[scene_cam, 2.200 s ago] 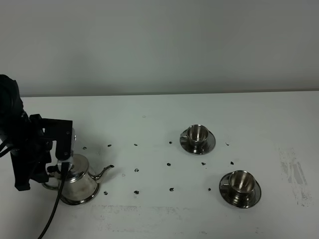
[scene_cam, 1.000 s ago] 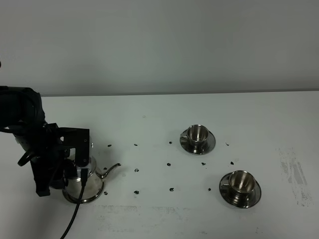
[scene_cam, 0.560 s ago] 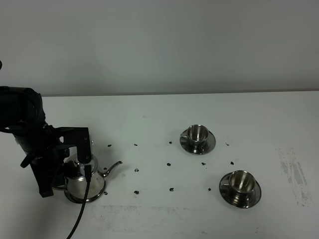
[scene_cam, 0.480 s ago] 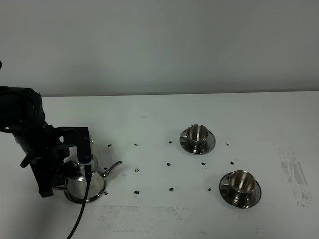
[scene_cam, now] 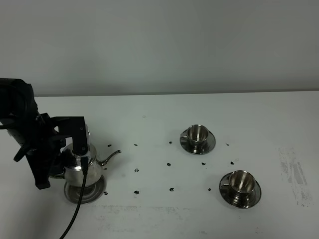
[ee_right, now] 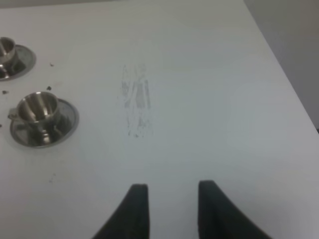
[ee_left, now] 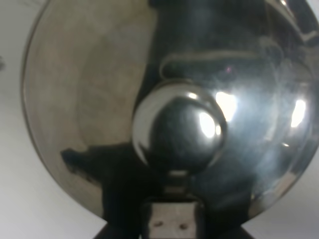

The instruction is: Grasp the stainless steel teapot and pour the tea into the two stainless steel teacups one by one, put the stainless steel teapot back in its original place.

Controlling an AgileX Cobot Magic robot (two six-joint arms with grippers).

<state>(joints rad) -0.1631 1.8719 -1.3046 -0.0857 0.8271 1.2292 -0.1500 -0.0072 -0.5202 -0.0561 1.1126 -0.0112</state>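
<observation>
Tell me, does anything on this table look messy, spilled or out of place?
Small dark specks are scattered over the table between the teapot and the two teacups, and a greyish scuffed smear marks it near the right edge. Pot and cups are upright; no spill shows.

Teapot [ee_left: 175, 130] overflows the left wrist view, blurred.

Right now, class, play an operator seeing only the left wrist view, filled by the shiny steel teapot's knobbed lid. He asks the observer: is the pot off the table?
Observer: Yes; the shiny stainless steel teapot hangs above its flat round steel coaster.
Operator: Where does the spout point?
Observer: Toward the right side, where the far small steel teacup and the near teacup stand.
Operator: And the right jaws?
Observer: Open, above the white table.
</observation>
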